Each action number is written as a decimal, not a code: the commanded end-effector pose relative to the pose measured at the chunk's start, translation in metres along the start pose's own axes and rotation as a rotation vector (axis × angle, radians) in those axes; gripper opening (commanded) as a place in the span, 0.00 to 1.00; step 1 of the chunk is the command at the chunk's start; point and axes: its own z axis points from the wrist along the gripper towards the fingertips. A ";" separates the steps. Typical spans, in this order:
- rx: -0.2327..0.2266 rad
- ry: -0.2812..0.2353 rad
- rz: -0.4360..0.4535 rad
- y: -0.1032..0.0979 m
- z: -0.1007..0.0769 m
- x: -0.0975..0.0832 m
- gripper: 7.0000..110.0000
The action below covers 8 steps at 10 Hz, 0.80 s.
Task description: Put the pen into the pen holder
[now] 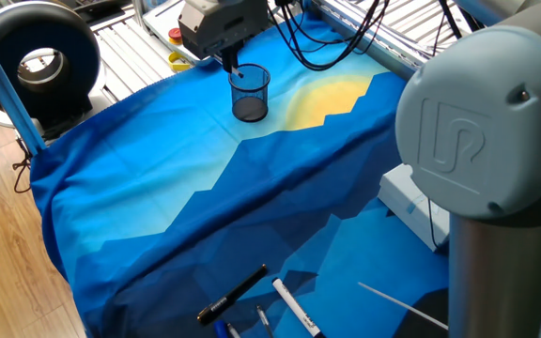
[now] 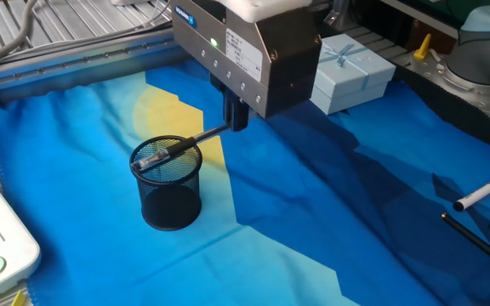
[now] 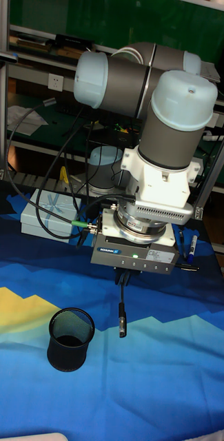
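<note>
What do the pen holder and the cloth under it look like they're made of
The pen holder looks like black wire mesh, probably metal with a matte finish: its sides are see-through, with a solid dark rim. The table cover looks like printed fabric in blue and yellow: it lies in soft wrinkles and drapes over the table edge.

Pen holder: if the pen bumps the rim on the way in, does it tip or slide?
The pen holder is open wire mesh with nothing visible inside, so probably light and easy to shove. It stands on soft cloth, which may grip it, so tipping seems likelier than sliding. The pen hangs off to its side, held by the gripper.
</note>
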 end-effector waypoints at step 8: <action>0.001 0.031 -0.057 -0.001 -0.002 0.008 0.00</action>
